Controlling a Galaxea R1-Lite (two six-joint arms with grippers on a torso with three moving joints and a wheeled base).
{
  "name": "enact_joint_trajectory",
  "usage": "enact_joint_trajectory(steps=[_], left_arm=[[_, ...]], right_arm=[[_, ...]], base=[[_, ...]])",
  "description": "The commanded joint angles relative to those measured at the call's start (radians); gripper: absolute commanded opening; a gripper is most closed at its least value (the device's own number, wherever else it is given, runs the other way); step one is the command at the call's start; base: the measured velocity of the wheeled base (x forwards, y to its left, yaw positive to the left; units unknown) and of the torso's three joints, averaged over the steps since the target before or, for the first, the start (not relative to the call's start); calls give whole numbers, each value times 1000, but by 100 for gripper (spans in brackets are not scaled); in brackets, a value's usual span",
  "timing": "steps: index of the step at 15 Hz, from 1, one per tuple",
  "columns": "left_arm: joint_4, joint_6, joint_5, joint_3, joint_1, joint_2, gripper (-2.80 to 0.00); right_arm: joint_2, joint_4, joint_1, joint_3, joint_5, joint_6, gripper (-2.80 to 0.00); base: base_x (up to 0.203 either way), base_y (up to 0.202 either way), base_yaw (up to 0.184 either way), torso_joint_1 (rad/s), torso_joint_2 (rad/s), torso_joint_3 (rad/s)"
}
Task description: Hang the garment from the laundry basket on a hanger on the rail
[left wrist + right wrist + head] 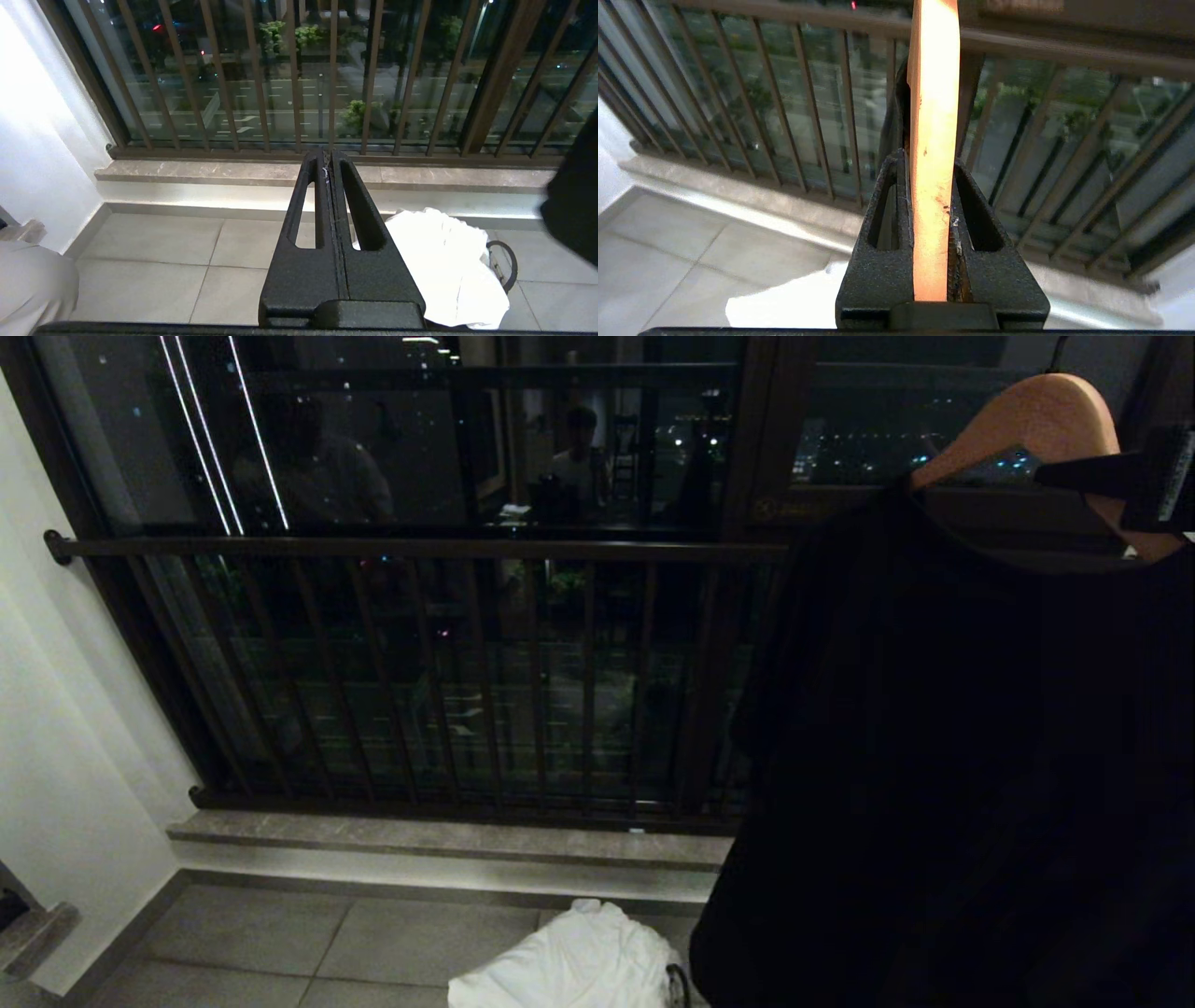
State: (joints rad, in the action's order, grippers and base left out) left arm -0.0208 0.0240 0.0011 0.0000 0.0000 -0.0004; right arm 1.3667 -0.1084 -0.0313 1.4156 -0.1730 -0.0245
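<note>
1. My right claw (931, 158) pinches the wooden hanger (1036, 425), high on the right.
2. A black garment (952, 756) drapes from the hanger and hangs above the floor (280, 933).
3. The basket (502, 261) sits low centre, under white cloth (569, 966).
4. My left claw (329, 161) is pressed together, empty, pointing toward the far railing (420, 549).

Right claw (930, 158) clamped on wooden hanger (933, 116); balcony railing (784, 112) beyond.
</note>
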Motion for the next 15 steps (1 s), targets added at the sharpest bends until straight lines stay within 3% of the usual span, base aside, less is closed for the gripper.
enact_joint_trajectory(steps=[1,15], left_arm=[[-1,1,0,8,0,0,-280],[-1,1,0,8,0,0,-280]], right_arm=[[17,15,1,3,0,3,-280],[90,48,1,40,-1,6,-280]], base=[[0,0,0,0,0,0],[0,0,0,0,0,0]])
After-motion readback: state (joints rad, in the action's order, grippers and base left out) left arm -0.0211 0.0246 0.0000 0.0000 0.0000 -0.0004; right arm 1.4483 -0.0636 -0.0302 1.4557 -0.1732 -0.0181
